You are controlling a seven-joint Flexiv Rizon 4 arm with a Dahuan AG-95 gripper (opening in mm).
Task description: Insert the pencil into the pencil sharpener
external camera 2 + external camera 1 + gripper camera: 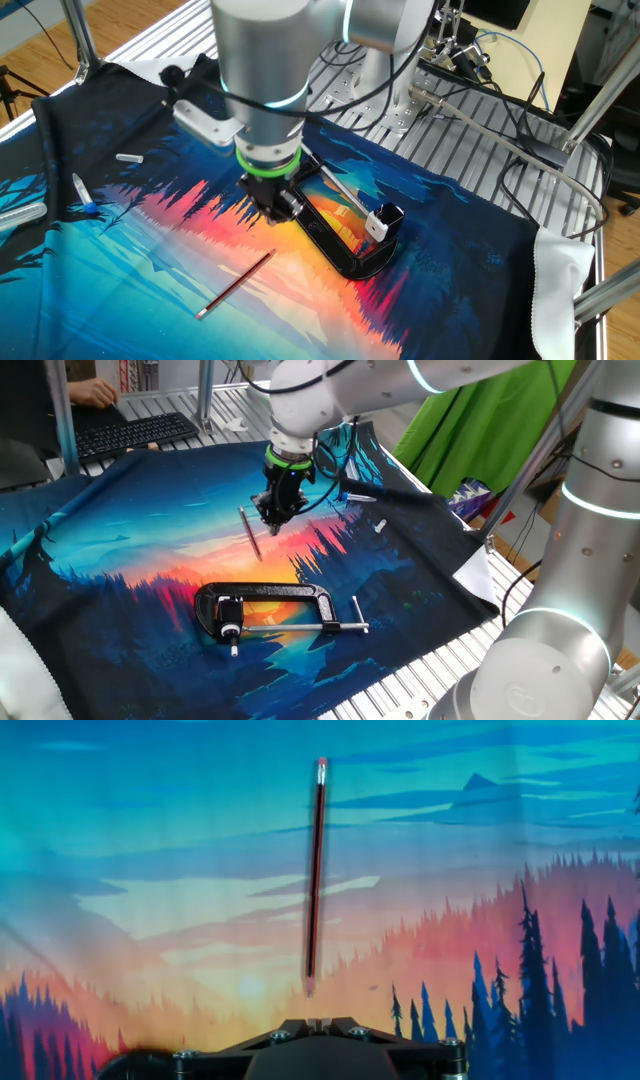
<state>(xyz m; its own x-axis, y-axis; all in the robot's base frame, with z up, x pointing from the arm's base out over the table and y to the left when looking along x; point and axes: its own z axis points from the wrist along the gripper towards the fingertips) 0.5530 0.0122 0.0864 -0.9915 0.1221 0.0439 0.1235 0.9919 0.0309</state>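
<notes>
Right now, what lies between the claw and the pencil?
Nothing: in the hand view only bare printed cloth separates the claw from the pencil.

A table cloth printed with a sunset: blue sky, orange-pink glow at centre, dark blue pine silhouettes. On it lie a dark, red-tinged pencil and a black C-clamp with silver screw. Green fabric hangs upper right.

Open cloth surrounds the pencil; the clamp lies near, beside the hand.
</notes>
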